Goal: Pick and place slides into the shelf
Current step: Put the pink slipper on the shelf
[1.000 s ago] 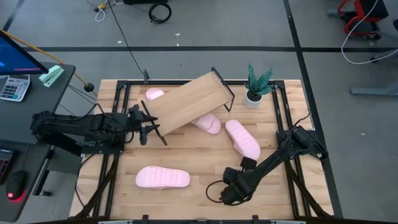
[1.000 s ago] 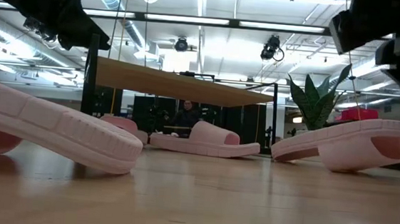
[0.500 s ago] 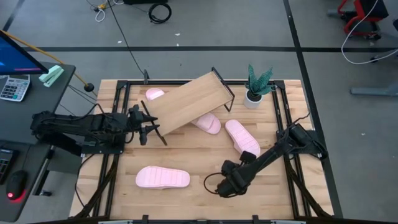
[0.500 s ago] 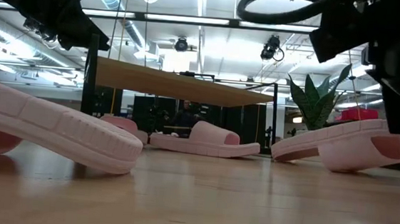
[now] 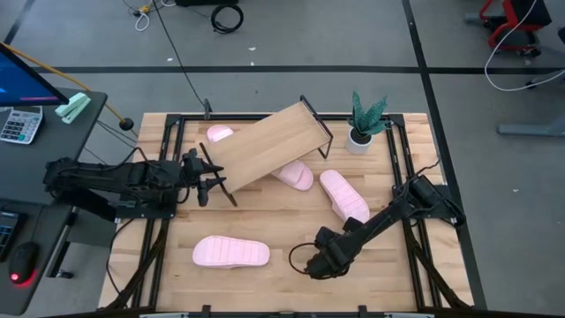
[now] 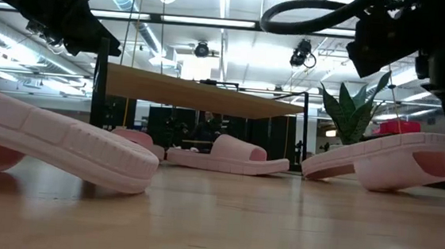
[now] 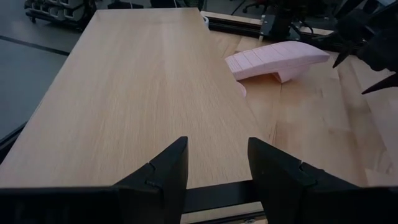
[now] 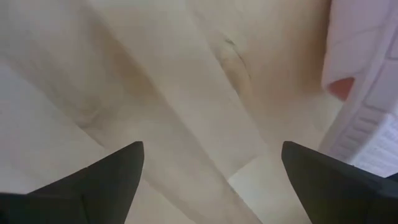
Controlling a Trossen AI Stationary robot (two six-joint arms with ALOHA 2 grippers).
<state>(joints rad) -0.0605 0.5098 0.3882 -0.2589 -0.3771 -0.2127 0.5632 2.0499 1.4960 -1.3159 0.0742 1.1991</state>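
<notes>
The shelf (image 5: 269, 146), a slanted wood board on a thin black frame, stands askew at the table's far middle. Four pale pink slides lie on the tabletop. One (image 5: 230, 253) is near left and one (image 5: 344, 196) is to the right. A third (image 5: 294, 175) lies partly under the board. The fourth (image 5: 218, 133) peeks out at the board's far left. My left gripper (image 5: 212, 181) is open at the shelf's left end, its fingers (image 7: 168, 174) reaching over the black frame bar (image 7: 217, 196). My right gripper (image 5: 320, 262) points down, open wide over bare wood (image 8: 211, 180), near the right slide (image 8: 367, 93).
A potted plant (image 5: 360, 132) stands at the far right corner, beside the shelf. Black rails (image 5: 408, 177) run along the table's left and right sides. A desk with a calculator (image 5: 19, 124) sits beyond the left edge. Bare wood lies between the near-left slide and my right gripper.
My right gripper has rolled a little at the wrist and swung slightly toward the table's left, staying open above the bare wood. The slides and the shelf have kept their places.
</notes>
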